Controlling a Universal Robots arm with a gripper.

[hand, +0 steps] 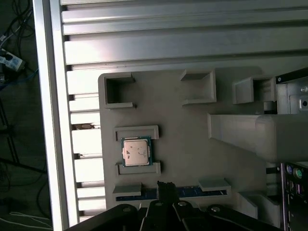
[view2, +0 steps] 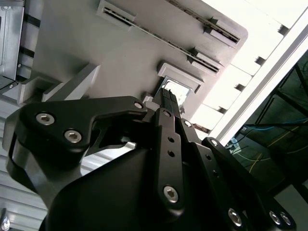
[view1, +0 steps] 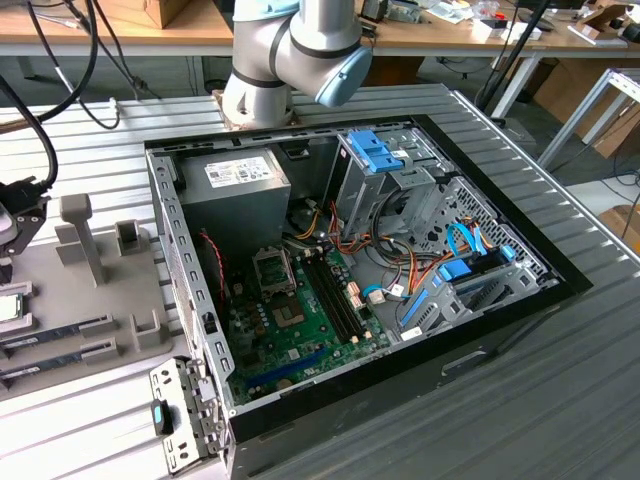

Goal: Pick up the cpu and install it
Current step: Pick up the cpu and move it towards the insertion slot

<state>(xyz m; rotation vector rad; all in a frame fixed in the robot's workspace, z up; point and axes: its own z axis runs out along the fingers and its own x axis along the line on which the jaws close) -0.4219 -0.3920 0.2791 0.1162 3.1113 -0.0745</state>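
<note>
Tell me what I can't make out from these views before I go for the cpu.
- cpu: clear in the first wrist view; cut off by the exterior view's left edge.
- Second wrist view: the gripper blocks the holder pocket, and glare washes it out.
- Board socket, exterior view: too small to tell whether it is open or empty.
- Gripper's height above the cpu: no view settles it.

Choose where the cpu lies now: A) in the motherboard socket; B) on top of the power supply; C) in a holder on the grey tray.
C: in the first wrist view the cpu sits framed in a holder on the grey tray.
</note>
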